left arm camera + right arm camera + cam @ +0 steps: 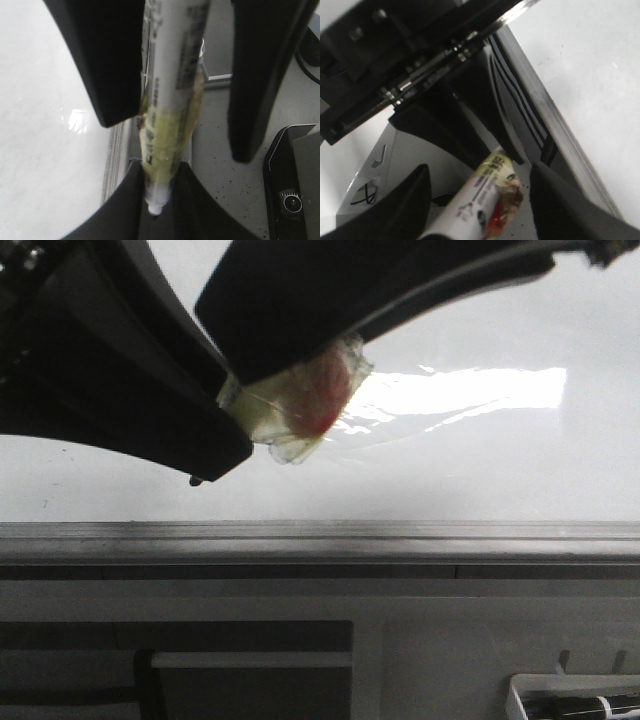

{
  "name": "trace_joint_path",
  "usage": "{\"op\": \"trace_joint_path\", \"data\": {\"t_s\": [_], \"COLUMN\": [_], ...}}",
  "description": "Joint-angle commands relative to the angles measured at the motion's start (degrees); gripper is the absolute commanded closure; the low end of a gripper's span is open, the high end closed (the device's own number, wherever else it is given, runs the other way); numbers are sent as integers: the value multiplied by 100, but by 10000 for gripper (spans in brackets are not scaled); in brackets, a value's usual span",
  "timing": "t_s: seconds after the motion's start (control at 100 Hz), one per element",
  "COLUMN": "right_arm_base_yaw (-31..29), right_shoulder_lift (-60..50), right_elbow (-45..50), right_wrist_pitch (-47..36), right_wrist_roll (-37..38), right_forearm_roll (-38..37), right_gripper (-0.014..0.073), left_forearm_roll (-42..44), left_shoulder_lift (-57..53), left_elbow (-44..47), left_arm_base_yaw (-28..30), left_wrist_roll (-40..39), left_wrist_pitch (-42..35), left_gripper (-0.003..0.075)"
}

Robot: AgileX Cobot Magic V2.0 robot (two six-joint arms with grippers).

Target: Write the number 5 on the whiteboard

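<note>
The whiteboard point(480, 465) is glossy white with a bright glare patch; it also shows in the left wrist view point(45, 150) and the right wrist view point(590, 65). No drawn number 5 shows on it. A white marker point(172, 90) wrapped in yellowish tape is held by my left gripper point(157, 182), whose fingers close on its lower end. My right gripper point(480, 200) is open, its fingers point(405, 210) standing either side of the marker point(480, 200) with gaps. In the front view the taped marker with a red patch point(305, 400) sits between the two black grippers, in front of the board.
The board's grey metal frame edge point(320, 532) runs across the front view, with grey cabinet fronts point(450, 640) below it. A white tray point(575, 695) is at the lower right. A black device point(292, 185) lies on the speckled grey tabletop point(220, 190).
</note>
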Motion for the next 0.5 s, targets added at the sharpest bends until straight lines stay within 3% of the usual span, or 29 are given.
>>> {"op": "trace_joint_path", "data": {"t_s": [0.0,0.15,0.39,0.49], "right_arm_base_yaw": [11,11,11,11], "right_shoulder_lift": [48,261,283,283], "right_elbow": [-205,-205,-205,-205], "right_wrist_pitch": [-285,-322,-419,-419], "right_wrist_roll": [-89,-89,-89,-89], "right_forearm_roll": [219,233,242,242], "right_gripper": [205,274,664,656], "left_forearm_roll": [-136,-136,-169,-256], "left_shoulder_lift": [-127,-127,-127,-127], "left_elbow": [-198,-198,-198,-198], "left_arm_base_yaw": [-38,-38,-38,-38], "left_wrist_roll": [0,0,-14,-25], "left_wrist_pitch": [-271,-271,-271,-286], "left_gripper": [741,741,741,739]}}
